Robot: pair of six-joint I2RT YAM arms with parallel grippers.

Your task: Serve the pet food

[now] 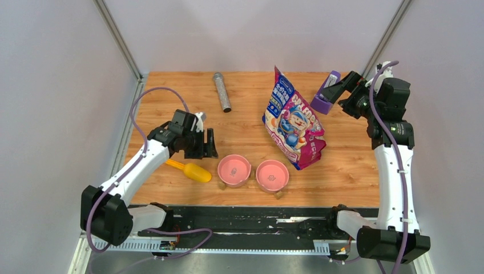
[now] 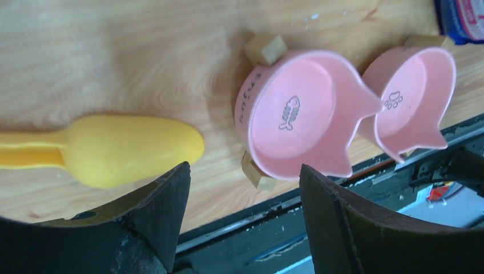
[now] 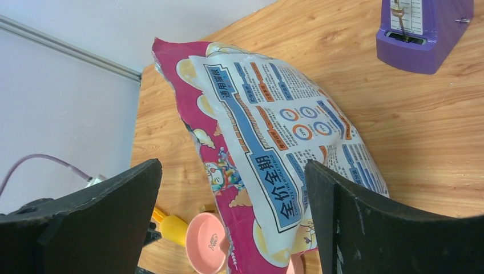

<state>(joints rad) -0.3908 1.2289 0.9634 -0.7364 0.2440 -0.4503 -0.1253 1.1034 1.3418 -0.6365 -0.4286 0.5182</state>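
Observation:
No kibble shows in any view. The purple-pink cat bag (image 1: pixel 294 120) stands at the middle right of the table, and the right wrist view shows its printed back (image 3: pixel 274 148). Two empty pink bowls stand side by side near the front edge: one with a fish mark (image 1: pixel 234 169) (image 2: pixel 297 114) and one with a paw mark (image 1: pixel 272 174) (image 2: pixel 405 103). The yellow scoop (image 1: pixel 192 171) (image 2: pixel 114 148) lies left of the bowls. My left gripper (image 1: pixel 205 149) (image 2: pixel 242 177) is open and empty, above and just behind the scoop. My right gripper (image 1: pixel 339 85) (image 3: pixel 232 168) is open and empty, raised at the far right.
A purple box-like device (image 1: pixel 321 103) (image 3: pixel 422 28) stands at the far right, beside my right gripper. A grey cylinder (image 1: pixel 221 91) lies at the back middle. Walls enclose the table on the left, back and right. A black rail (image 1: pixel 251 220) runs along the front edge.

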